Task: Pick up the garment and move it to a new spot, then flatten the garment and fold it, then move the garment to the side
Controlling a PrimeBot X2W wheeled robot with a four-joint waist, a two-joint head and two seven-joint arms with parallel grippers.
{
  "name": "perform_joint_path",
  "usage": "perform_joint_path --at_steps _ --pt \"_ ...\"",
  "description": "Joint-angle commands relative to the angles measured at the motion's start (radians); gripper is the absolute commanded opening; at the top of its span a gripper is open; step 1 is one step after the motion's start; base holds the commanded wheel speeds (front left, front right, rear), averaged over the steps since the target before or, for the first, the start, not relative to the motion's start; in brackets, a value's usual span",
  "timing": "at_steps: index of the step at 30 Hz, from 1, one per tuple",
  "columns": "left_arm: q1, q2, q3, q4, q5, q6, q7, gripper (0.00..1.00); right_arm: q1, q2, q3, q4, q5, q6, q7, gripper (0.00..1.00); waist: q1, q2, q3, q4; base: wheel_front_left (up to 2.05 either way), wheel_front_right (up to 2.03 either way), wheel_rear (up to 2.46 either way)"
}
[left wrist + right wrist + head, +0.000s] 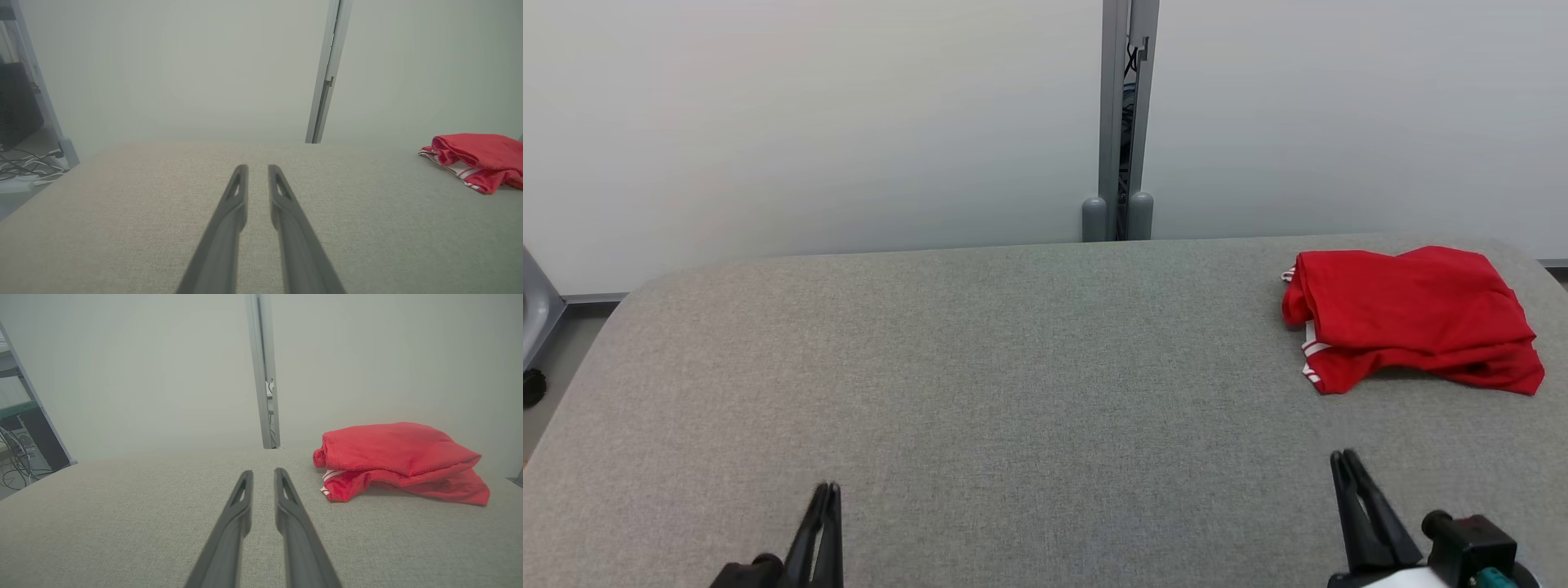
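Both end effectors: left (827,490), right (1344,457) slightly apart, empty | garment (1413,318) underlayers hidden

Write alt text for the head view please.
A folded red garment lies at the far right of a grey fabric table. Both grippers rest empty at the near edge, left gripper and right gripper, fingers nearly together.

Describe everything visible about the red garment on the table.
The red garment is soft, fleecy-looking cloth with white stripes at its left edge. It lies folded in loose layers, slightly rumpled, at the far right of the grey table, resting on the fabric top alone. Nothing else touches it.
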Motion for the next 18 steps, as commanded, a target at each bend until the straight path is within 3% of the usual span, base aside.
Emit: perform_joint_path --at_steps 1,18 --pt "0.002 0.000 0.000 0.004 -0.003 0.000 0.001 0.00 0.002 0.000 0.000 0.004 0.004 0.000 0.001 0.00 0.0000 -0.0001 0.000 0.000 0.00 0.00 0.00" --pt "-0.084 0.001 0.001 0.054 -0.314 -0.032 0.056 0.00 -0.042 0.001 -0.092 0.025 0.299 0.000 0.104 0.00 0.0000 -0.0001 0.014 -0.001 0.00 0.00 0.00"
